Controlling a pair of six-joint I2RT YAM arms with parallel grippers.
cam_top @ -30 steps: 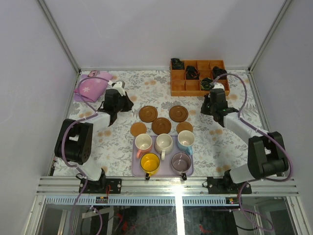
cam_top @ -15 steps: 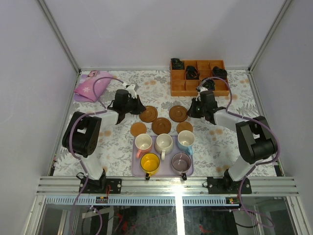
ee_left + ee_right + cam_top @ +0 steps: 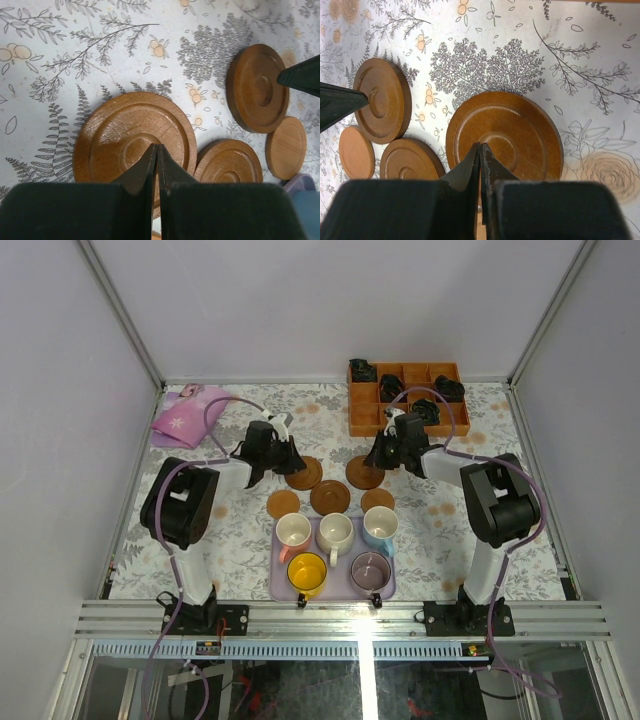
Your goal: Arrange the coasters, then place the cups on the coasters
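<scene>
Three dark rimmed coasters lie mid-table: left [image 3: 303, 473], right [image 3: 363, 473] and middle [image 3: 330, 497]. Two small tan coasters [image 3: 284, 504] [image 3: 377, 500] flank the middle one. My left gripper [image 3: 290, 458] is shut, its tips [image 3: 156, 146] over the centre of the left coaster [image 3: 135, 137]. My right gripper [image 3: 378, 455] is shut too, its tips [image 3: 480, 145] over the centre of the right coaster [image 3: 505, 135]. Neither holds anything. The cups stand on a lavender tray [image 3: 339, 585]: pink [image 3: 293, 533], cream [image 3: 334, 532], light blue [image 3: 380, 527], yellow [image 3: 307, 573], purple [image 3: 370, 571].
An orange compartment box [image 3: 405, 398] with dark items sits at the back right, just behind the right gripper. A pink flowered cloth [image 3: 187, 418] lies at the back left. Grey walls close the table on three sides.
Both arms have swung inward from the sides, bringing their shut tips over the left and right dark coasters. The coasters and cups have not visibly moved.
</scene>
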